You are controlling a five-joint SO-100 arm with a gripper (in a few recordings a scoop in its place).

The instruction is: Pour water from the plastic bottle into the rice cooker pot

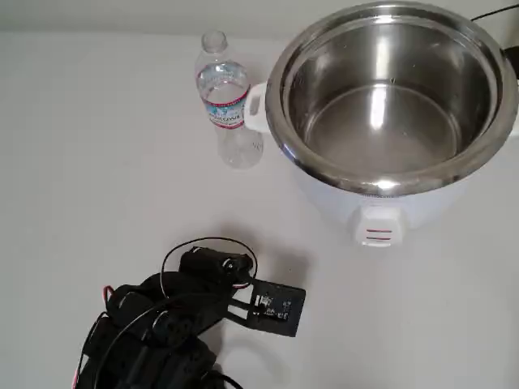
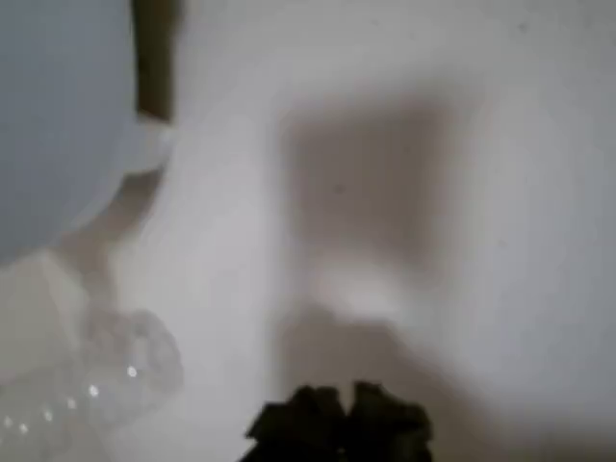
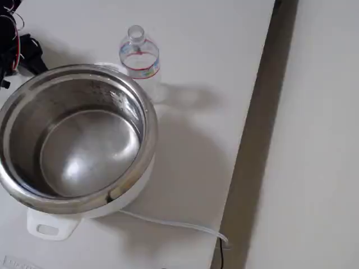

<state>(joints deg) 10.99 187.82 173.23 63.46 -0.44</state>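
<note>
A: Start nearest the robot. What sits at the bottom of the overhead view?

B: One black arm (image 1: 162,324), folded low on the white table (image 1: 81,162), with thin wires looped over it. Its gripper (image 2: 337,423) shows in the wrist view as a dark blurred lump at the bottom edge. I cannot tell whether the fingers are parted or closed, and nothing appears to be in them.

A: And beyond that?

B: Bare table, then one plastic bottle (image 1: 223,97). It stands upright with its cap off, a white label with red bands round its middle, well apart from the arm. In the overhead view it is just left of the cooker's side handle (image 1: 254,104), near it; whether they touch I cannot tell.

A: Any water in it?

B: The bottle is clear and the water inside is hard to make out, so the level is uncertain.

A: The wrist view?

B: Poor and soft. A faint ribbed clear shape at lower left is probably the bottle (image 2: 106,375), with a pale rounded mass above it.

A: Farthest?

B: One rice cooker pot (image 1: 393,97), a shiny steel bowl with a wide rim, seated in one white cooker body (image 1: 381,215). The fixed view shows the bottle (image 3: 139,56) behind the pot (image 3: 73,140), and one pale cord (image 3: 174,224) trailing from the cooker toward the table edge.
</note>
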